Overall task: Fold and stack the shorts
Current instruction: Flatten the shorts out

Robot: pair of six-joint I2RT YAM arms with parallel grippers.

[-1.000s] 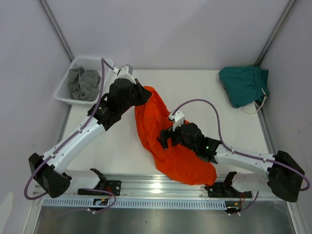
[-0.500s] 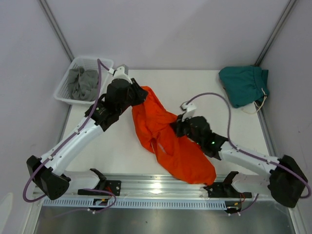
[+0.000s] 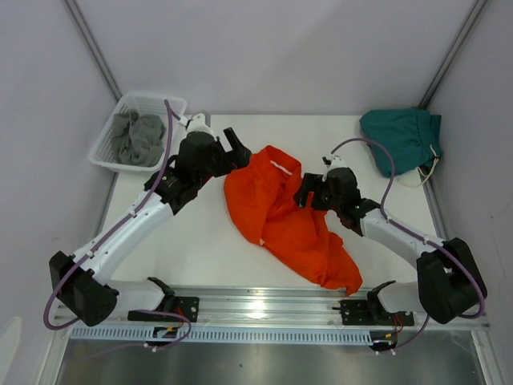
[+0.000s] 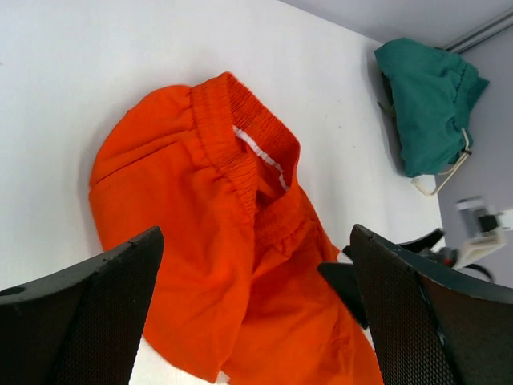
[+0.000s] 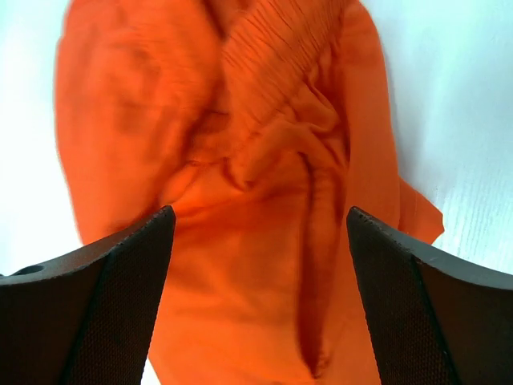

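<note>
The left jaws stand spread wide with nothing between them, their two black fingers (image 4: 88,313) apart at the bottom corners of the left wrist view, above the orange shorts (image 4: 208,241) and not touching the cloth. The right jaws are likewise parted and grasp nothing; their fingers (image 5: 88,305) frame the rumpled orange cloth, which fills most of the right wrist view. From above, the left jaws sit just beside the far-left edge of the orange shorts (image 3: 280,216), and the right jaws sit at the far-right edge, near the waistband. The shorts lie in a crumpled heap in the middle of the white worktop (image 3: 192,241), stretching from the far centre down toward the near right edge. Their gathered elastic waistband (image 4: 240,152) is turned up at the far end, with a strip of white showing just inside it. The teal-green shorts (image 3: 401,140) lie bunched at the far right corner of the worktop, well apart from the orange pair, with a white drawstring (image 3: 429,172) trailing from their near edge. At the far left corner stands a white basket (image 3: 100,148) holding grey cloth (image 3: 138,138).
</note>
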